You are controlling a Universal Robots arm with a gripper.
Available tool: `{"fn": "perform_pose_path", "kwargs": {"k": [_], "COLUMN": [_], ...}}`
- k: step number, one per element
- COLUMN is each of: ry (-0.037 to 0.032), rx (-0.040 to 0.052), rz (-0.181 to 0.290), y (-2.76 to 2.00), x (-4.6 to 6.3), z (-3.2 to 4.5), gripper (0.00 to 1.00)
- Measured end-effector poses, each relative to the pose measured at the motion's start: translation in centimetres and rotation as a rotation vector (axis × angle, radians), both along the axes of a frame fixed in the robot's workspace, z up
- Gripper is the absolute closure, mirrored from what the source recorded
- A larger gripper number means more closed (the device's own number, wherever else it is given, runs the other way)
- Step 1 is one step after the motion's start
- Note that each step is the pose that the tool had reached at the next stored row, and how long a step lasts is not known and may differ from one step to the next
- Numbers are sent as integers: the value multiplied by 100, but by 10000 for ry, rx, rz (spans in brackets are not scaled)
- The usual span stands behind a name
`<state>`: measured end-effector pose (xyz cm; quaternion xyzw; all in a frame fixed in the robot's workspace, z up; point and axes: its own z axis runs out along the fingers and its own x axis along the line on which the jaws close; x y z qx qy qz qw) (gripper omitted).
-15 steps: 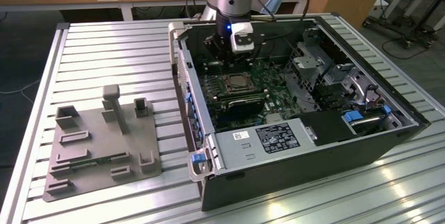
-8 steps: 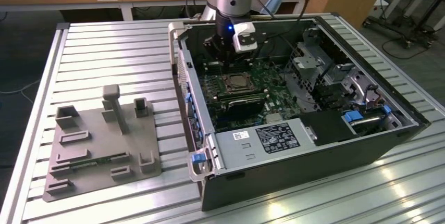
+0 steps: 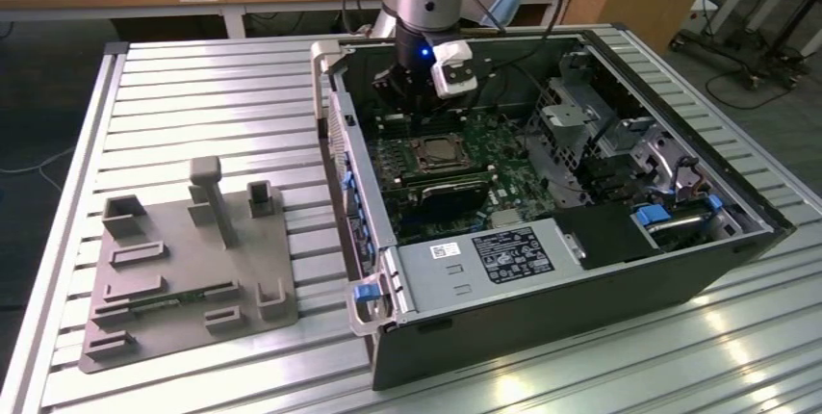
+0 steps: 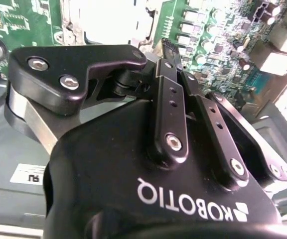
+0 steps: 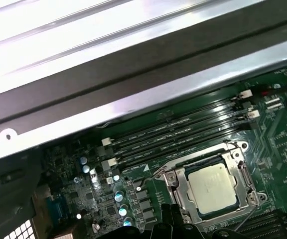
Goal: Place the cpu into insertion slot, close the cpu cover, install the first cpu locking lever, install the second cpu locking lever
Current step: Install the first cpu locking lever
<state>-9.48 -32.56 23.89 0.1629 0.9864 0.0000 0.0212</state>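
Note:
The cpu lies flat in the insertion slot on the green motherboard, silvery top up. The cpu cover is a silver frame lying down around the chip. A thin lever wire runs along one side of the socket. My gripper hangs inside the open computer case, just above the board and a little behind the socket in the exterior view. Its dark fingertips sit close to the socket's edge. The fingers are pressed together with nothing between them.
Long memory slots run beside the socket, next to the case wall. A silver-grey labelled box fills the near end of the case. A grey fixture plate lies on the slatted table at the exterior view's left.

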Motion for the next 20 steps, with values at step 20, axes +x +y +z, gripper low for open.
{"fn": "perform_pose_path", "kwargs": {"k": [20], "ry": [-2], "rx": [82], "rz": [1170], "y": [5], "x": [-57], "z": [11], "gripper": [90]}}
